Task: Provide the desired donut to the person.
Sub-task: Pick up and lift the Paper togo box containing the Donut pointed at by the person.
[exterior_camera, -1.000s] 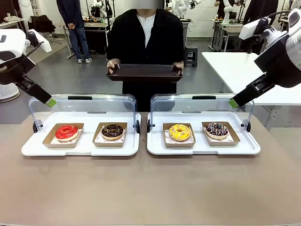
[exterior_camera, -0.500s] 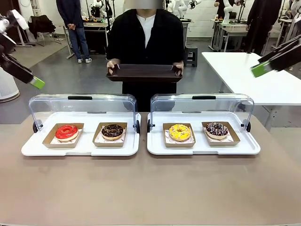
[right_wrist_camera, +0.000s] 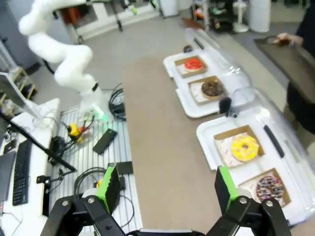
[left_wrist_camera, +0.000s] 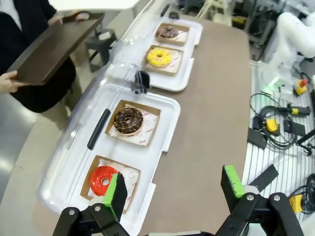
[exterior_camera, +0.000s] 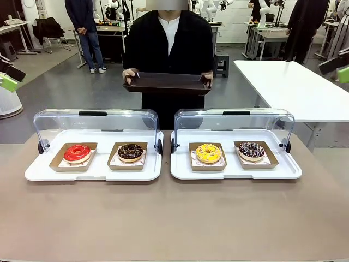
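Observation:
The person (exterior_camera: 169, 41) in a black jacket and white shirt stands at the far side, holding a dark tray (exterior_camera: 167, 83) in both hands. Two white trays under raised clear lids hold four donuts in cardboard boats: red (exterior_camera: 77, 153), chocolate (exterior_camera: 130, 152), yellow (exterior_camera: 208, 153) and sprinkled chocolate (exterior_camera: 251, 149). My left gripper (left_wrist_camera: 172, 189) is open, high above the table's left end, with the red donut (left_wrist_camera: 102, 179) below it. My right gripper (right_wrist_camera: 167, 189) is open too, high over the right end. Green fingertips (exterior_camera: 10, 83) show at the front view's edges.
A white table (exterior_camera: 294, 87) stands at the right behind the counter. Another person in a dark top and jeans (exterior_camera: 84, 33) stands far back. Cables and devices (left_wrist_camera: 278, 123) lie on the robot's side of the brown counter (exterior_camera: 174, 218).
Both arms have risen and swung outward from beside the tray lids to the picture's edges. The person and donuts have not moved.

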